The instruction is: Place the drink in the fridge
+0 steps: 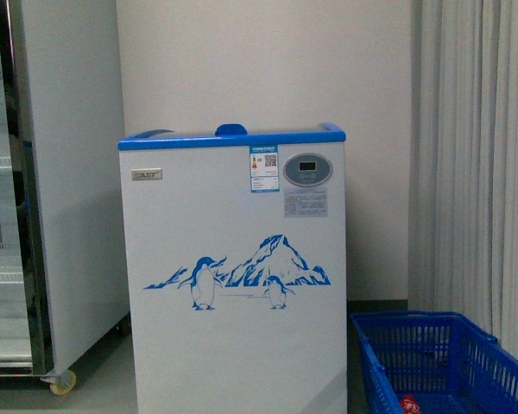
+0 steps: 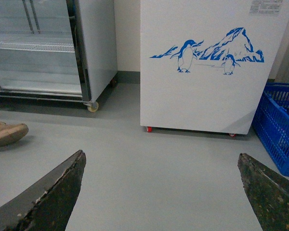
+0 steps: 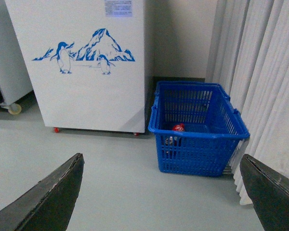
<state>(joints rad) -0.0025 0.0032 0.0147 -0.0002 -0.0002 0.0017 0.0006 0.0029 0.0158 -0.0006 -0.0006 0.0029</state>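
Observation:
The fridge (image 1: pixel 233 285) is a white chest freezer with a blue top rim, a penguin-and-mountain picture and an oval grey panel. It stands straight ahead in the front view and also shows in the left wrist view (image 2: pixel 207 91) and right wrist view (image 3: pixel 82 96). A red drink can (image 3: pixel 178 128) lies in the blue basket (image 3: pixel 197 149) beside it; a red bit of the can (image 1: pixel 409 403) shows in the front view. My left gripper (image 2: pixel 161 166) and right gripper (image 3: pixel 161 166) are both open and empty above the floor, well short of fridge and basket.
A tall grey upright cabinet (image 1: pixel 43 190) with wire shelves stands left of the fridge, on castors. White curtains (image 1: pixel 475 164) hang at the right behind the basket (image 1: pixel 440 362). A person's tan shoe (image 2: pixel 7 132) is on the grey floor at the left wrist view's edge.

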